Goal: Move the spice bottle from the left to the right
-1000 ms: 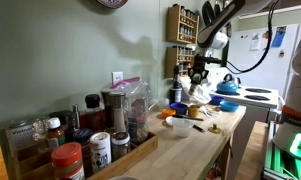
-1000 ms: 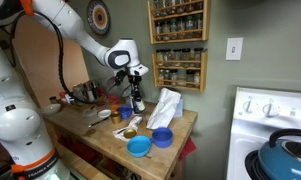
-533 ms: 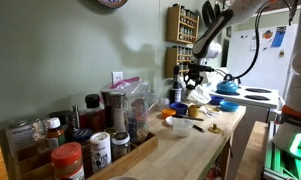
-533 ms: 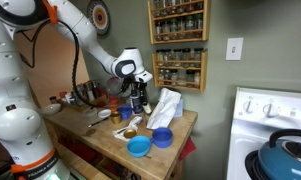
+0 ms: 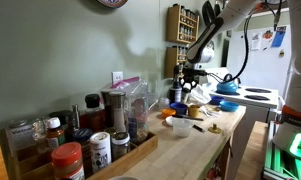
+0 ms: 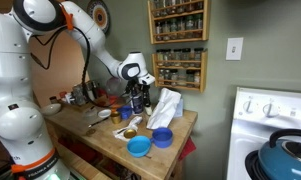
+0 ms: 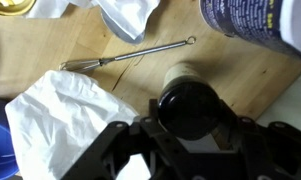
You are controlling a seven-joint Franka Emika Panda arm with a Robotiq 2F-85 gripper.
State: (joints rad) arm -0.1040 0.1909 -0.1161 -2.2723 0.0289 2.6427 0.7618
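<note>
1. Gripping seems not done: the pincer (image 7: pixel 193 138) sits partly open around the spice bottle (image 7: pixel 193 100), its dark cap between the jaws.
2. The bottle is above the wooden desk (image 7: pixel 245 85), beside a crumpled white sheet (image 7: pixel 60 120); lifted or standing, I cannot tell.
3. Left, I judge: gripping it, carrying it rightward and releasing.

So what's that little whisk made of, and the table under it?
The whisk looks like thin metal wire: silvery, shiny, catching the light. The table looks like wood, maybe unvarnished: dull tan with grain lines.
</note>
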